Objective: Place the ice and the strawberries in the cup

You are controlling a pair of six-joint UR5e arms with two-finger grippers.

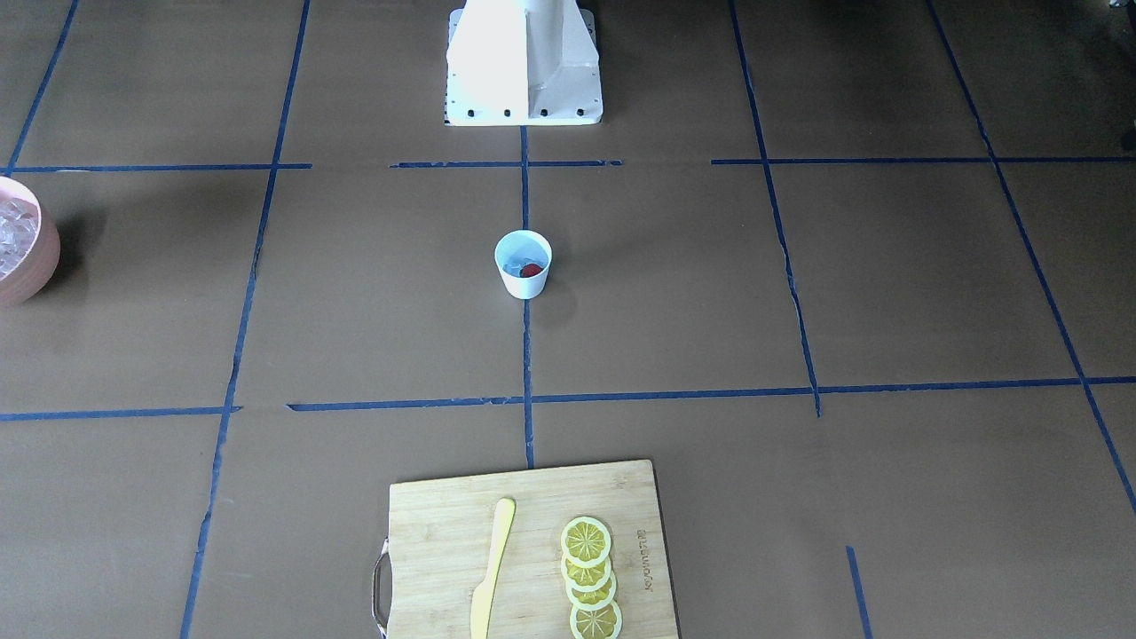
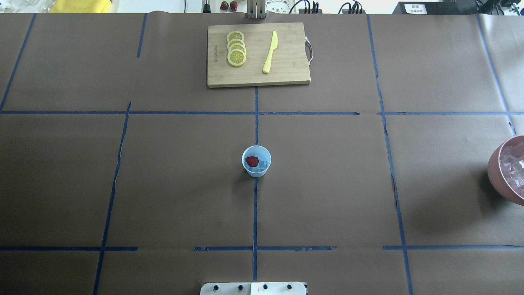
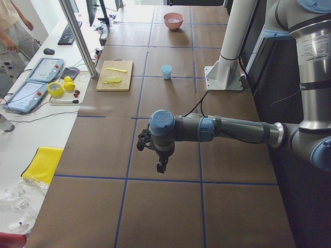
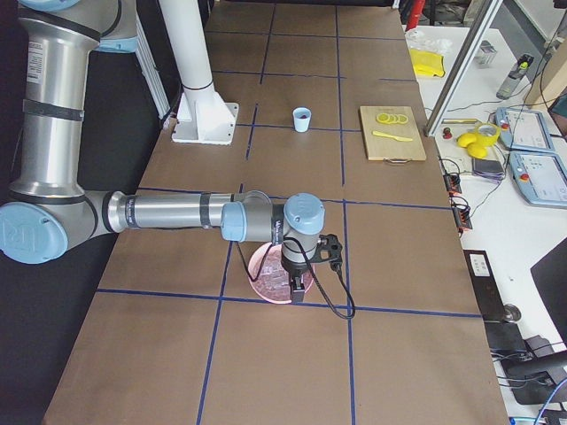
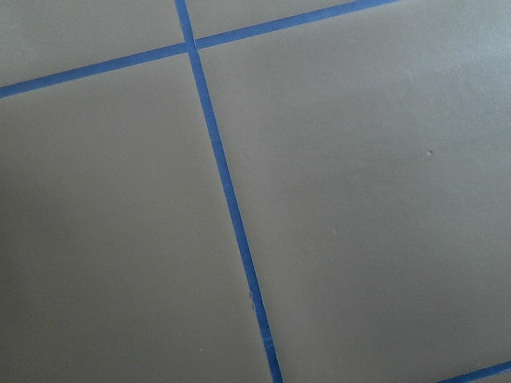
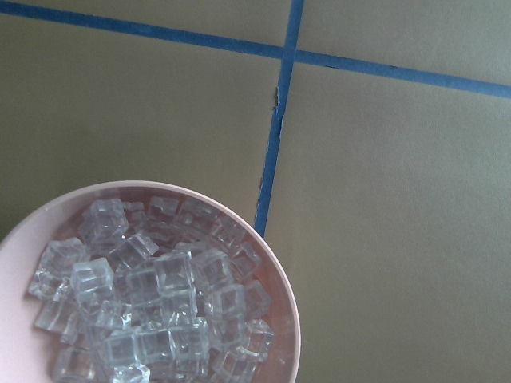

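– On the table [image 2: 327, 184], brown and gridded with blue tape [image 2: 256, 123], what's biggest?
– The two arms. The left arm [image 3: 227, 129] stretches out level over bare table at the robot's left end; the right arm [image 4: 168, 212] stretches out level over the pink bowl at the right end
– Next?
– The wooden board [image 2: 286, 73], at the edge far from the robot, on the centre line. Then the pink bowl [image 2: 497, 176], well off to the robot's right
– And the grippers?
– The left gripper [image 3: 162, 166] points down above bare table near a tape line, well apart from the cup. The right gripper [image 4: 299, 288] hangs over the bowl. Both show only in side views, so I cannot tell whether either is wide or narrow; neither wrist view shows fingers
– Where's the cup?
– The cup [image 2: 256, 172] stands upright at the table's middle, on the centre tape line, between the base [image 1: 524, 71] and the board, apart from both
– Smaller things?
– On the board, a yellow knife [image 2: 270, 52] lies beside a row of overlapping lemon slices [image 2: 236, 48], not touching them
– The task's bits?
– The strawberry [image 2: 252, 161] lies in the cup. The ice [image 6: 152, 295] mostly fills the bowl; some lies in the cup, just beside the strawberry
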